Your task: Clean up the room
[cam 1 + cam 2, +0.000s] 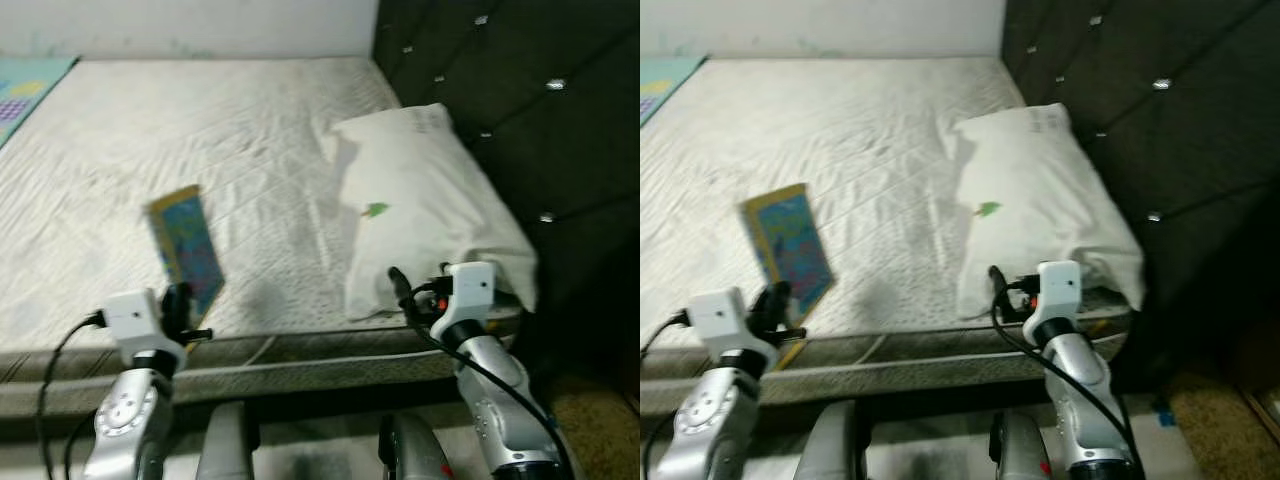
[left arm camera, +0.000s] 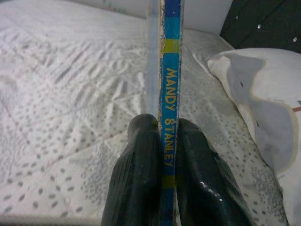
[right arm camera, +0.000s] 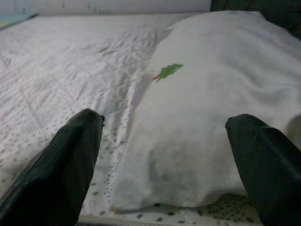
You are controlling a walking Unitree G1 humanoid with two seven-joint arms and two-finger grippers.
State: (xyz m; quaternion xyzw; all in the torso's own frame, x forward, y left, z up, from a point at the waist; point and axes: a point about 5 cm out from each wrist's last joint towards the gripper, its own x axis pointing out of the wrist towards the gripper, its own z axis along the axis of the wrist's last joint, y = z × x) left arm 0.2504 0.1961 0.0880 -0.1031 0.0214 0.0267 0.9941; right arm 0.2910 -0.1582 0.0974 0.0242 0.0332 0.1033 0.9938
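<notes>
A thin blue and yellow picture book [image 1: 187, 248] stands on edge over the near side of the white mattress [image 1: 200, 140]. My left gripper [image 2: 162, 127] is shut on the book's spine [image 2: 169, 94], which reads "MANDY STANLEY". The left gripper [image 1: 180, 305] is at the mattress's front edge. A white pillow [image 1: 420, 200] with a small green mark [image 3: 168, 71] lies at the right, against the headboard. My right gripper [image 3: 164, 136] is open just short of the pillow's near end, with nothing between its fingers.
A dark tufted headboard [image 1: 520, 90] rises along the right. The mattress edge [image 1: 300, 350] runs across in front of me. A patterned play mat [image 1: 25, 90] shows at the far left. Brown floor [image 1: 600, 410] lies at the lower right.
</notes>
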